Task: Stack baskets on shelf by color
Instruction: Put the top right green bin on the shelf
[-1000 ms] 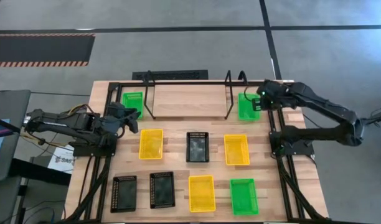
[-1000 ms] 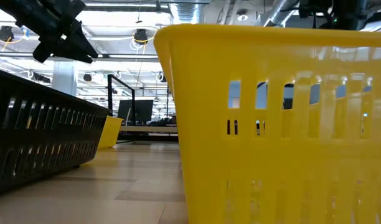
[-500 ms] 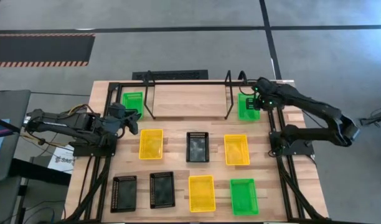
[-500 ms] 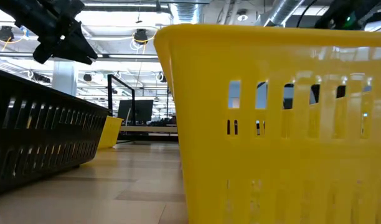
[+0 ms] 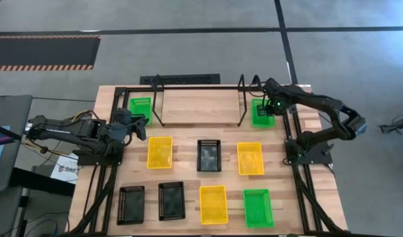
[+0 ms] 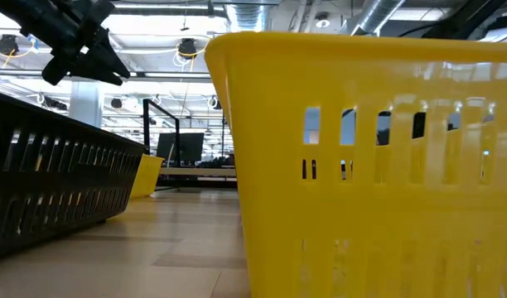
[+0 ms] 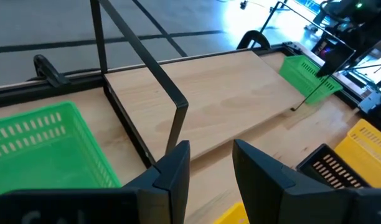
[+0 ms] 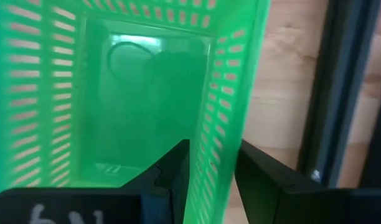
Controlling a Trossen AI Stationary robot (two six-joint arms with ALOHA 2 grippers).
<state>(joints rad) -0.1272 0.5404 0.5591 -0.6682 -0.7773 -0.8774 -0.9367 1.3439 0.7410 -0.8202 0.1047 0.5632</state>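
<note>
In the high view the shelf (image 5: 198, 105) lies at the table's far side. A green basket (image 5: 259, 115) stands on its bottom on the tabletop beside the shelf's right end. My right gripper (image 5: 272, 105) is open and points down over it; in the right wrist view (image 8: 214, 171) one finger is inside the basket's right long wall (image 8: 216, 124) and one outside. Whether they touch it I cannot tell. My left gripper (image 5: 139, 125) is open and holds nothing, at the near edge of a second green basket left of the shelf's left end, and above the table in the low view (image 6: 81, 51).
Nearer on the table stand three yellow baskets (image 5: 159, 151) (image 5: 250, 158) (image 5: 213, 204), three black baskets (image 5: 209, 155) (image 5: 131, 204) (image 5: 171, 201) and a green basket (image 5: 257, 207). Black frame rails (image 5: 295, 164) run along both table sides. The shelf's upright loops (image 5: 241, 99) stand close to my right gripper.
My right gripper has moved a little toward the table's left and down onto the green basket at the shelf's right end, until its fingers stand on either side of the basket's wall. The baskets have stayed where they were.
</note>
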